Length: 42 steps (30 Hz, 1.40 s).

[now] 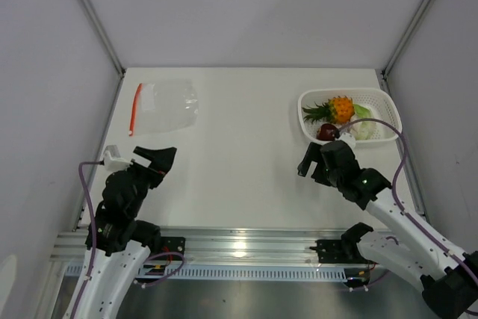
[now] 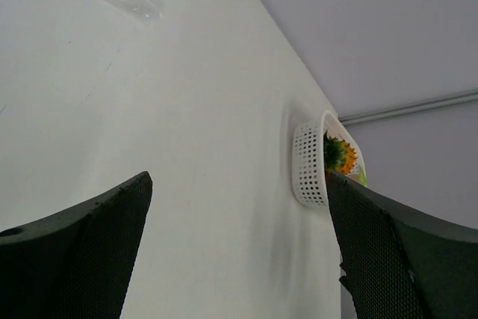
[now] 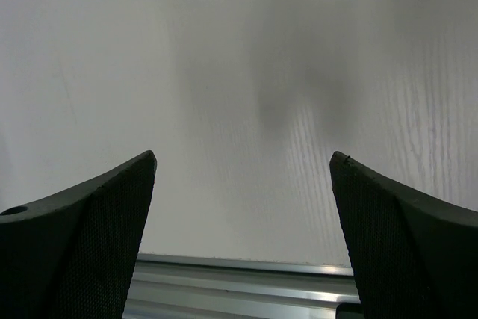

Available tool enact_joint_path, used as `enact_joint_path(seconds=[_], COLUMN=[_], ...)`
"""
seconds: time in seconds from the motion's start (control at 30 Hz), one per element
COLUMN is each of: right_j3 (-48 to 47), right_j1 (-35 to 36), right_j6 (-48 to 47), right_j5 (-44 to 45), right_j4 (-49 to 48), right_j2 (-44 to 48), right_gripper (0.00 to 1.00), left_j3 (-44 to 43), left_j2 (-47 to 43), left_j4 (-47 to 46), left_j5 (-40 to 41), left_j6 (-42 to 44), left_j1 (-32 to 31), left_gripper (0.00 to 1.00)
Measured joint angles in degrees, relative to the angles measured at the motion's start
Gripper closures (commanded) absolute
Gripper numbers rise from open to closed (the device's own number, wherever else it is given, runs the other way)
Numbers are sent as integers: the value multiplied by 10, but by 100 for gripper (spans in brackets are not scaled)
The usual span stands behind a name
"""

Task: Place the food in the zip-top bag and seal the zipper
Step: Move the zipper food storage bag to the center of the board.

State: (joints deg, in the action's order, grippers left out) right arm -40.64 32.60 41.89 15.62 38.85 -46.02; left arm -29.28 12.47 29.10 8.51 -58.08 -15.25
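**Item 1.** White perforated oval plastic basket (image 1: 308, 102), standing on the white table (image 1: 239, 169). It is the reference point for every entry below.

**Item 2.** Food, all inside the basket:
- orange toy pineapple with spiky green crown (image 1: 340, 108), lying on its side
- dark red-purple round fruit (image 1: 326, 132), at the basket's near rim
- white and pale-green vegetable piece (image 1: 364, 128), just beside the fruit

**Item 3.** Clear, crinkly zip-top plastic bag (image 1: 170, 106), flat on the table, well apart from the basket on its left in the top view. The thin red-orange zipper strip (image 1: 137, 108) runs along the edge farthest from the basket.

**Item 4.** Left gripper (image 2: 239, 181), black, two-fingered. Fingers spread wide, nothing between them. It is well apart from the basket, on the bag's side.

**Item 5.** Right gripper (image 3: 243, 158), black. Fingers spread wide, nothing held. It is just on the near side of the basket.
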Motion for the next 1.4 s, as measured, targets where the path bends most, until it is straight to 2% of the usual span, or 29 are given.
enact_joint_path(seconds=[0.2, 0.4, 0.63, 0.97, 1.2, 1.4], right_j3=[-9, -76, -141, -266, -396, -499], right_j1=[61, 140, 146, 146, 146, 146], right_j6=[-26, -66, -75, -8, 44, 61], right_j5=[-20, -25, -79, -106, -108, -110], right_j4=[-25, -84, -227, -443, -516, -535], right_j2=[-76, -167, -323, -588, -747, -859], right_gripper=[1, 1, 1, 5, 8, 14], left_j3=[9, 21, 2, -81, -127, -143], left_j2=[-21, -59, -64, -30, -24, -19], left_j4=[23, 4, 32, 150, 217, 253], left_j5=[-12, -42, -36, 42, 113, 163], left_j6=[-2, 28, 48, 23, 9, -6], left_j1=[0, 0, 0, 0, 0, 0], left_gripper=[1, 0, 1, 0, 0, 1])
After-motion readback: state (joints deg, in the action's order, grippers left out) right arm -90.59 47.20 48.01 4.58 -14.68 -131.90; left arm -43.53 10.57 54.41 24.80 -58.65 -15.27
